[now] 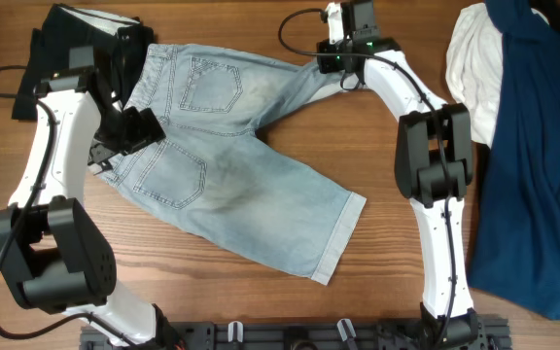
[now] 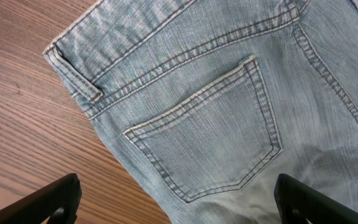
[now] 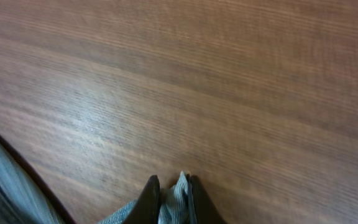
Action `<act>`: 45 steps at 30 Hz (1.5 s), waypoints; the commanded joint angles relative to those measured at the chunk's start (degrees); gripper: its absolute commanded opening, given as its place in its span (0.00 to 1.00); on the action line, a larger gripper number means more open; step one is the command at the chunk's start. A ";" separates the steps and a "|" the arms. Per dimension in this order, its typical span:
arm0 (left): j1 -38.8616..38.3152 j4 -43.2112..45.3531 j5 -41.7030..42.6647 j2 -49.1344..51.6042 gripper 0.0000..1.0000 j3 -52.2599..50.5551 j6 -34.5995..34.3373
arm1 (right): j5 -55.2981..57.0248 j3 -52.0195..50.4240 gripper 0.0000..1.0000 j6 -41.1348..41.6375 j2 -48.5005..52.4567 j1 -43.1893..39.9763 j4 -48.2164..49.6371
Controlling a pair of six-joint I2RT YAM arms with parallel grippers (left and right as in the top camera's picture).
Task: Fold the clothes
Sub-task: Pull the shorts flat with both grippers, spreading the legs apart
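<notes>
Pale blue denim shorts (image 1: 231,165) lie back-side up across the table, pockets showing. My left gripper (image 1: 129,131) is open above the waistband at the shorts' left end; its wrist view shows a back pocket (image 2: 210,134) between the two spread fingers (image 2: 179,202). My right gripper (image 1: 343,68) is shut on the hem of the shorts' far leg; a fold of denim (image 3: 178,199) is pinched between its fingers (image 3: 173,186) close to the wood.
A black garment (image 1: 66,49) lies at the far left by the waistband. A white garment (image 1: 474,68) and a dark-blue garment (image 1: 533,165) lie at the right. Cables run along my arms. The arm bases stand at the front edge.
</notes>
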 commanded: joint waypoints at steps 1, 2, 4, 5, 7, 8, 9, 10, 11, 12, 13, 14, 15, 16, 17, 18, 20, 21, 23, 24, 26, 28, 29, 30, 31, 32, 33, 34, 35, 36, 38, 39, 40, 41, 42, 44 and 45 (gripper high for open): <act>-0.13 0.76 0.48 -0.96 1.00 -0.11 -0.48 | 4.33 1.36 0.04 0.17 -7.23 -0.11 -5.40; -0.13 1.31 0.48 -0.96 1.00 -0.11 -0.48 | 4.28 1.36 0.04 0.28 -11.37 -0.37 -10.84; -0.13 2.25 0.48 -0.96 1.00 -0.11 -0.48 | 4.28 1.36 0.04 0.63 -17.97 -0.52 -21.57; -0.13 2.71 0.48 -0.96 1.00 -0.11 -0.46 | 4.26 1.36 0.04 1.79 -21.57 -0.52 -27.47; -0.13 3.39 0.48 -0.96 1.00 -0.11 -0.44 | 4.02 1.36 0.04 4.96 -26.27 -0.52 -36.52; -0.13 3.54 0.50 -0.96 1.00 -0.11 -0.44 | 3.80 1.36 0.04 6.43 -27.65 -0.50 -40.57; -0.13 3.67 0.50 -0.94 1.00 -0.11 -0.44 | 3.17 1.36 0.04 7.85 -28.65 -0.50 -46.62; -0.13 3.82 0.50 -0.94 1.00 -0.11 -0.28 | 3.19 1.29 0.04 7.96 -28.65 -0.52 -50.66; -0.13 4.09 0.48 -0.94 1.00 -0.11 -0.11 | 3.21 0.31 0.04 7.96 -28.55 -0.52 -52.94; -0.13 4.44 0.52 -0.94 1.00 -0.11 0.92 | 3.23 -1.73 0.04 8.04 -28.52 -0.52 -54.18; -0.13 4.52 0.50 -0.94 1.00 -0.11 1.07 | 3.65 -3.21 0.04 8.92 -28.52 -0.52 -54.27; -0.13 4.55 0.50 -0.94 1.00 -0.11 1.07 | 4.52 -5.14 0.04 9.94 -28.52 -0.55 -54.29; -0.13 4.55 0.52 -0.94 1.00 -0.11 1.27 | 4.50 -7.30 0.04 10.64 -28.52 -0.57 -54.27; -0.13 4.55 0.50 -0.94 1.00 -0.11 1.27 | 4.48 -10.69 0.04 10.67 -28.55 -0.57 -54.40; -0.13 4.57 0.48 -0.94 1.00 -0.11 1.33 | 4.44 -12.83 0.06 10.73 -28.52 -0.57 -54.34; -0.13 4.61 0.50 -0.94 1.00 -0.11 2.19 | 4.07 -14.99 0.10 10.64 -28.52 -0.57 -53.96; -0.13 4.83 0.52 -0.94 1.00 -0.11 2.56 | 1.97 -17.16 0.24 8.96 -28.52 -0.50 -53.75; -0.13 5.09 0.52 -0.94 1.00 -0.11 2.56 | -0.66 -17.16 0.37 6.51 -28.55 -0.46 -53.66; -0.13 5.42 0.52 -0.94 1.00 -0.11 2.56 | -1.86 -17.14 0.60 4.28 -28.76 -0.46 -52.54; -0.13 5.55 0.52 -0.94 1.00 -0.11 2.56 | -1.86 -17.14 0.63 3.23 -28.76 -0.46 -51.21; -0.13 5.99 0.52 -0.94 1.00 -0.11 2.56 | -1.79 -17.16 0.72 3.02 -28.72 -0.46 -45.97; -0.13 5.99 0.52 -0.94 1.00 -0.11 2.54 | -0.35 -17.16 0.73 2.99 -27.96 -0.46 -41.53; -0.13 6.01 0.52 -0.94 1.00 -0.11 2.54 | 0.00 -17.16 0.73 2.84 -27.08 -0.48 -40.44; -0.13 6.14 0.55 -0.94 1.00 -0.11 2.54 | 0.02 -17.16 0.72 2.80 -26.25 -0.48 -40.22; -0.13 6.40 0.96 -0.94 1.00 -0.11 2.60 | 0.17 -17.16 0.67 3.10 -24.98 -0.48 -39.80; -0.15 6.69 1.92 -0.94 1.00 -0.11 3.48 | 0.20 -17.16 0.64 3.26 -23.67 -0.46 -39.30; -0.26 6.86 2.45 -0.85 1.00 -0.11 5.05 | 0.22 -17.16 0.63 3.50 -22.69 -0.48 -38.95; -0.48 7.04 2.43 -0.81 1.00 -0.13 6.27 | 0.24 -17.16 0.63 3.72 -21.27 -0.48 -38.47; -0.72 7.43 2.45 -0.81 1.00 -0.13 7.21 | 0.81 -17.16 0.63 4.28 -20.28 -0.48 -38.25; -1.11 8.07 2.43 -0.81 1.00 -0.13 7.32 | 2.47 -17.16 0.63 5.46 -18.18 -0.55 -38.14; -1.33 8.83 2.43 -0.81 1.00 -0.13 7.28 | 4.50 -17.16 0.63 8.15 -15.89 -1.05 -37.66; -1.33 9.07 2.43 -0.81 1.00 -0.13 7.28 | 4.50 -17.16 0.63 9.29 -14.80 -1.51 -36.96; -1.33 9.33 2.43 -0.81 1.00 -0.13 7.28 | 4.48 -17.16 0.63 9.33 -13.90 -1.95 -35.91; -1.33 9.51 2.43 -0.81 1.00 -0.13 7.26 | 4.50 -17.16 0.62 9.75 -13.33 -2.29 -34.77; -1.33 9.64 2.43 -0.81 1.00 -0.13 7.23 | 4.50 -17.16 0.54 11.23 -12.35 -3.02 -32.28; -1.33 9.64 2.45 -0.81 1.00 -0.17 6.12 | 4.66 -17.16 0.48 12.55 -10.16 -4.37 -28.22; -1.33 9.70 2.45 -0.81 1.00 -0.22 5.31 | 5.27 -17.16 0.47 13.29 -9.14 -4.92 -26.84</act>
